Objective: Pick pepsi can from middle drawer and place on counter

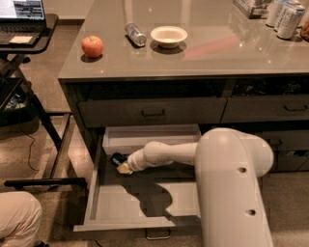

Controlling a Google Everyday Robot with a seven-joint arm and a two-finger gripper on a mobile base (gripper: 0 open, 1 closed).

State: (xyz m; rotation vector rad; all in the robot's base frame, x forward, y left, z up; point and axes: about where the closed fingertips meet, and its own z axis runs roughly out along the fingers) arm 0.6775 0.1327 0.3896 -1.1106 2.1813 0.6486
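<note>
The middle drawer (pixel 120 212) is pulled out below the counter (pixel 217 53), with a long white tray (pixel 145 137) at its back. The dark-blue pepsi can (pixel 116 158) lies at the drawer's left side, just in front of the tray. My white arm reaches left into the drawer, and my gripper (pixel 122 166) is right at the can, touching or nearly touching its right side. Most of the can is hidden by the gripper.
On the counter stand a red apple (pixel 92 46), a silver-grey can (pixel 135 34) on its side, a white bowl (pixel 168 35) and tall pale cans (pixel 288 17) at the back right. A black side desk with a laptop (pixel 21 12) is at left. A person's knee (pixel 17 219) shows at lower left.
</note>
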